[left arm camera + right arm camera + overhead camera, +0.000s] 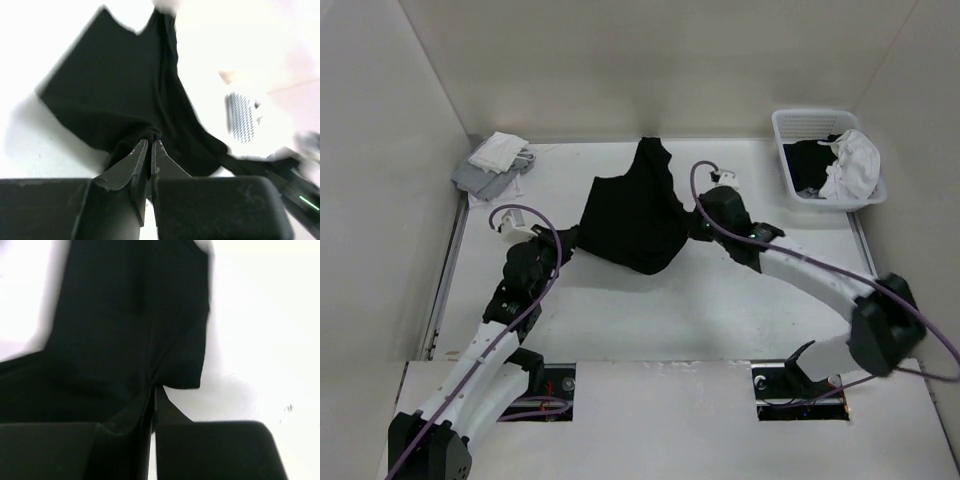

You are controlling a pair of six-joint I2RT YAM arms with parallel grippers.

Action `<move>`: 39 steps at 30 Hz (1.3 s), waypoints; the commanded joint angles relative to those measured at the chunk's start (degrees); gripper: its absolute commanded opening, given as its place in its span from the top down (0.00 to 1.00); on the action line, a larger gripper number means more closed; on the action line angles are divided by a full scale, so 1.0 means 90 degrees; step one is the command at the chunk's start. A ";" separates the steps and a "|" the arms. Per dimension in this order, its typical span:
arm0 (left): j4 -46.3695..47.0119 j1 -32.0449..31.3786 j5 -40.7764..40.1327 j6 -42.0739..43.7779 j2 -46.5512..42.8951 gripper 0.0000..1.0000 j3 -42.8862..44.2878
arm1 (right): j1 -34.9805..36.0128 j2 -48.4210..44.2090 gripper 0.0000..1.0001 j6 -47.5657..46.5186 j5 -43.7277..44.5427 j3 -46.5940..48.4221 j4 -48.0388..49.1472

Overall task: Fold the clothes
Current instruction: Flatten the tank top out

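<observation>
pinching clothes (pixel 632 215): left pincer (pixel 150 143), right pincer (pixel 153 388)

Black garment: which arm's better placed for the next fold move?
Right, probably. Both the left gripper and right gripper are shut on the black garment, but the right pinches nearer its bunched far end, which needs spreading.

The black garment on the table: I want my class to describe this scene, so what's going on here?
Two robot arms hold the black garment over the table. The left fingers are pinched shut on its left edge, the right fingers on its right side. It is spread unevenly between them, rumpled and not yet folded.
</observation>
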 commanded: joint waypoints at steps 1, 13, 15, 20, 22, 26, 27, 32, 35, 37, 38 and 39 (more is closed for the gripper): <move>0.0179 0.0183 -0.0014 0.0127 -0.0245 0.99 0.0269 | 0.0387 -0.1619 0.94 -0.0643 -0.0100 0.0492 -0.1506; -0.0192 0.0233 -0.0101 0.0087 -0.0509 0.99 -0.0093 | -0.1056 0.0902 0.90 -0.0771 -0.1458 0.1457 -0.0692; -0.0192 0.0194 -0.0111 0.0087 -0.0470 0.99 -0.0132 | -0.1223 0.1637 0.92 -0.0741 -0.1391 0.2092 -0.0680; -0.0095 0.0184 -0.0131 0.0107 -0.0226 0.99 -0.0171 | -0.1389 0.2489 0.73 -0.0712 -0.1244 0.3412 -0.0514; -0.0046 0.0203 -0.0131 0.0117 -0.0187 0.99 -0.0171 | -0.1360 0.2121 0.55 -0.0732 -0.1020 0.3123 -0.0466; 0.0012 0.0271 -0.0141 0.0156 -0.0138 0.98 -0.0249 | -0.0951 0.0627 0.45 -0.0634 -0.0551 0.1016 0.0343; 0.0061 0.0281 -0.0131 0.0175 -0.0080 0.98 -0.0269 | -0.0708 0.0189 0.52 -0.0537 -0.0483 0.0305 0.0557; 0.0101 0.0350 -0.0053 0.0244 -0.0030 0.98 -0.0288 | 0.0328 -0.0616 0.87 0.0400 -0.0453 -0.1702 0.1359; 0.0091 0.0291 -0.0082 0.0244 -0.0089 0.98 -0.0308 | 0.0729 -0.0480 0.71 0.0839 -0.0404 -0.2259 0.1974; 0.0071 0.0281 -0.0072 0.0234 -0.0128 0.98 -0.0317 | 0.0759 -0.0295 0.57 0.1025 -0.0346 -0.2445 0.2374; 0.0052 0.0281 -0.0063 0.0234 -0.0157 0.98 -0.0327 | 0.0759 -0.0178 0.55 0.1094 -0.0316 -0.2494 0.2550; 0.0032 0.0281 -0.0062 0.0224 -0.0196 0.98 -0.0337 | 0.0759 -0.0061 0.54 0.1133 -0.0335 -0.2514 0.2658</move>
